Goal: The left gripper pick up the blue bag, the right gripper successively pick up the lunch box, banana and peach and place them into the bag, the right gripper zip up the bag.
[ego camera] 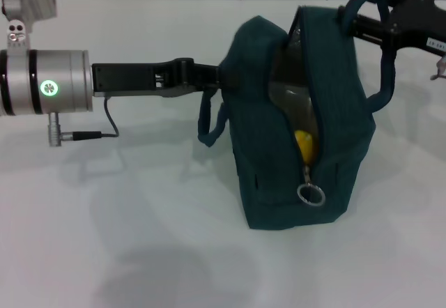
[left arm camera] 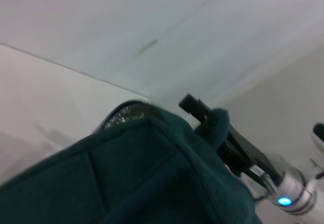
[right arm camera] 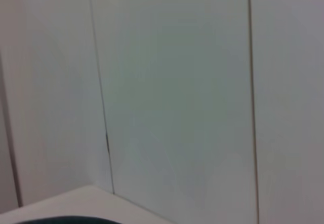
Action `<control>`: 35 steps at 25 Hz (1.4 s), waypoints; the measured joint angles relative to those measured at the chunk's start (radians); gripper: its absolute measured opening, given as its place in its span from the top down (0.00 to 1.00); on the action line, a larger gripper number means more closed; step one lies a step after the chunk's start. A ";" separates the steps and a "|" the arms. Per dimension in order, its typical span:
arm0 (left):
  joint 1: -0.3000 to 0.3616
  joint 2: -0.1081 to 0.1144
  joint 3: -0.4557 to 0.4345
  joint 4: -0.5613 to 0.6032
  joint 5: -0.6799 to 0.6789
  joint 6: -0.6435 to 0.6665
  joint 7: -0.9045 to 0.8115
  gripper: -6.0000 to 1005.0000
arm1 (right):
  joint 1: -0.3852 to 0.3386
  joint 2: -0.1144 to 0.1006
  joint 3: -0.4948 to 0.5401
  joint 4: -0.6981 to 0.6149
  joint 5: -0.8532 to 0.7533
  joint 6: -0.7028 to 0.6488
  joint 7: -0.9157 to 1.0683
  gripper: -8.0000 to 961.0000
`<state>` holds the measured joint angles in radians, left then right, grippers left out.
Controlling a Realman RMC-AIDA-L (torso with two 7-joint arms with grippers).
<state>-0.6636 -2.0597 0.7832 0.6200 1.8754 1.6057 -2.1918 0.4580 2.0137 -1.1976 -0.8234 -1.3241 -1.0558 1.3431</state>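
A: Where's the blue bag [ego camera: 300,127] now?

B: Standing upright on the white tabletop [ego camera: 104,238], long axis vertical, its half-open zipper seam facing the head camera. The ring pull [ego camera: 311,194] hangs low on that seam, and something yellow [ego camera: 304,145] — likely the banana — shows through the gap.

A: And the tools?

B: The left tool [ego camera: 221,78] is at the bag's left side, fingertips hidden against the fabric; I cannot tell how far open it is. The right tool [ego camera: 373,12] sits at the far handle [ego camera: 362,5] up top; how far open is unclear too.

A: Risks?

B: The pull sits low — if the bag sags or tilts when tugged, the zipper could bind, or the contents could bulge into the seam.
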 joint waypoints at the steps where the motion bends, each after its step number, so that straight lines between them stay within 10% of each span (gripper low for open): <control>1: 0.004 0.003 0.000 -0.001 0.000 -0.015 0.007 0.93 | 0.001 0.000 -0.003 0.000 -0.011 0.012 0.015 0.34; 12: 0.011 -0.001 0.000 -0.016 -0.117 -0.016 0.040 0.93 | -0.002 0.001 0.042 -0.083 0.050 -0.094 0.087 0.34; 20: 0.010 0.003 -0.003 -0.047 -0.048 -0.096 0.047 0.93 | 0.081 -0.018 0.029 0.040 -0.224 0.022 0.199 0.35; 35: 0.022 0.017 -0.009 -0.043 -0.050 -0.100 0.048 0.93 | -0.101 -0.003 0.328 -0.122 -0.226 -0.349 0.167 0.36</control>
<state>-0.6411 -2.0426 0.7746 0.5774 1.8253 1.5058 -2.1443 0.3570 2.0104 -0.8693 -0.9450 -1.5500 -1.4045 1.5102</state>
